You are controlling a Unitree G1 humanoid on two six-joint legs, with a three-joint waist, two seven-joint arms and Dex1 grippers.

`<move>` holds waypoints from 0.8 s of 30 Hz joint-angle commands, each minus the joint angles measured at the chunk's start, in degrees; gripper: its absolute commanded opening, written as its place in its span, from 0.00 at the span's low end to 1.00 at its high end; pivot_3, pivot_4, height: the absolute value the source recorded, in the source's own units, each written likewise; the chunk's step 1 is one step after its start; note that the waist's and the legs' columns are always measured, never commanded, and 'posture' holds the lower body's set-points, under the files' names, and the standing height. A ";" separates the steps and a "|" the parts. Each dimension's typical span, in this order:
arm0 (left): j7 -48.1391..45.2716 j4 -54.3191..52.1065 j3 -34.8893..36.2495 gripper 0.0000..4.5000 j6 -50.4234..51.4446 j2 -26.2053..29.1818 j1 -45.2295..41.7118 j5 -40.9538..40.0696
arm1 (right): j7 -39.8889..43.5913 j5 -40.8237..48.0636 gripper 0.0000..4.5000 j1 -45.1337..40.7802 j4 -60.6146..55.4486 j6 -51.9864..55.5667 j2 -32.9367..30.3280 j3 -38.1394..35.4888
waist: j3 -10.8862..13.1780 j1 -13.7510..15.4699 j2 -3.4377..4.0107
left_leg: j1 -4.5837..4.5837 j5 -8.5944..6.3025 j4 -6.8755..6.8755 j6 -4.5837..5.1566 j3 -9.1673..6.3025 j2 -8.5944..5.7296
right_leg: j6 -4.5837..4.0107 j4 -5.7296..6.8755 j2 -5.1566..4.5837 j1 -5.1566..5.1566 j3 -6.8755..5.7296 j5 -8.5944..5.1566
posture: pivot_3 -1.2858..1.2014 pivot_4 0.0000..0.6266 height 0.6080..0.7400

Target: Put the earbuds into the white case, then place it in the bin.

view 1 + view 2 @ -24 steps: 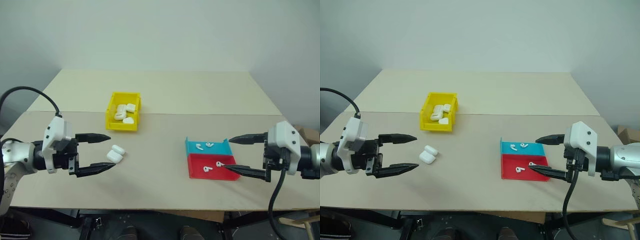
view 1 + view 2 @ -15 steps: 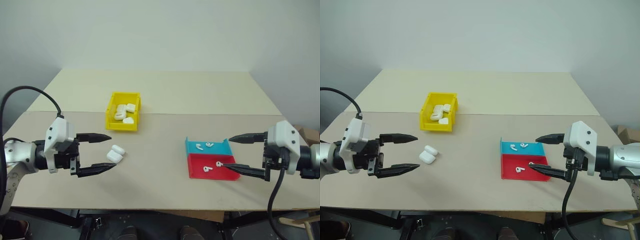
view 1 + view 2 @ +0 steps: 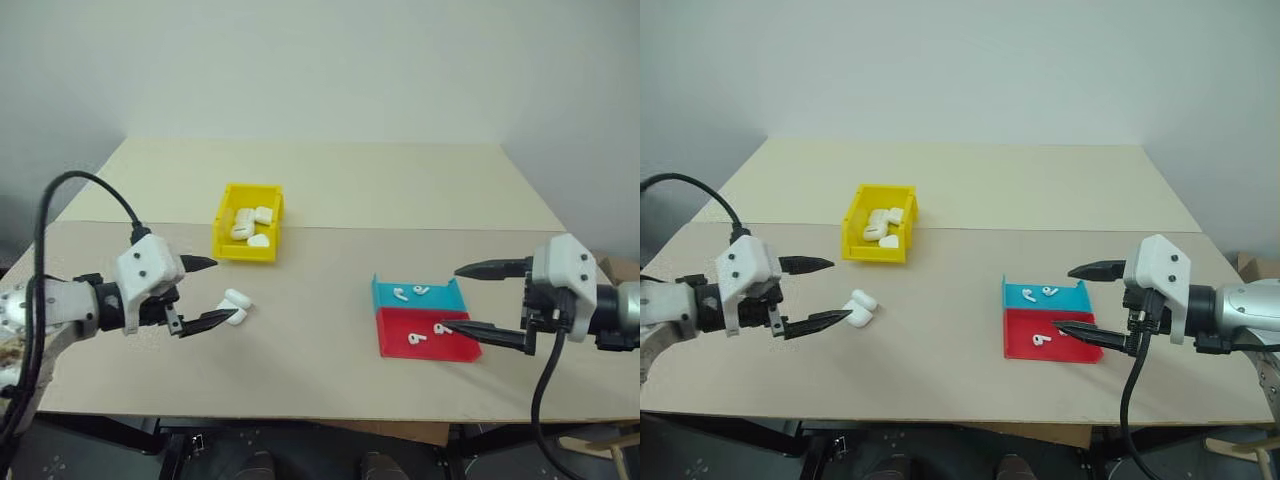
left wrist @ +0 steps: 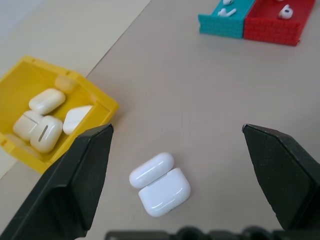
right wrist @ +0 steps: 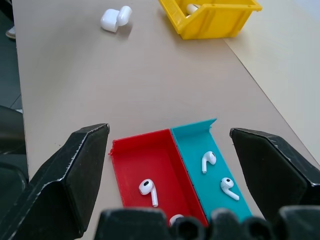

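Note:
The white case (image 3: 234, 306) lies on the table with its lid hinged open, a little in front of the yellow bin (image 3: 243, 251). My left gripper (image 3: 226, 289) is open, and the case sits just past its fingertips, between the two fingers in the left wrist view (image 4: 161, 184). Two earbuds (image 3: 400, 294) lie in the blue tray (image 3: 382, 292) and two more earbuds (image 3: 415, 338) in the red tray (image 3: 392, 350). My right gripper (image 3: 450, 297) is open and empty at the right side of the two trays.
The bin holds several closed white cases (image 4: 46, 100). Blue and red trays sit side by side right of centre. A seam (image 3: 330, 229) crosses the tabletop under the bin. The table's front edge (image 3: 300, 415) runs close below both arms.
My left gripper has swung rightward toward the case, so its fingertips now flank it. The right gripper has hardly moved, and the case and earbuds lie as before.

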 commanded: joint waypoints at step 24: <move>20.51 8.26 -24.66 1.00 54.86 -4.58 -43.93 -3.22 | -3.17 2.96 1.00 -1.15 -2.88 2.71 1.19 -0.62 | 0.07 -0.35 -0.11 | -0.26 -0.01 0.06 0.03 -0.29 -0.10 | 0.06 0.04 0.05 -0.11 -0.06 -0.02 | 0.52 0.24 1.00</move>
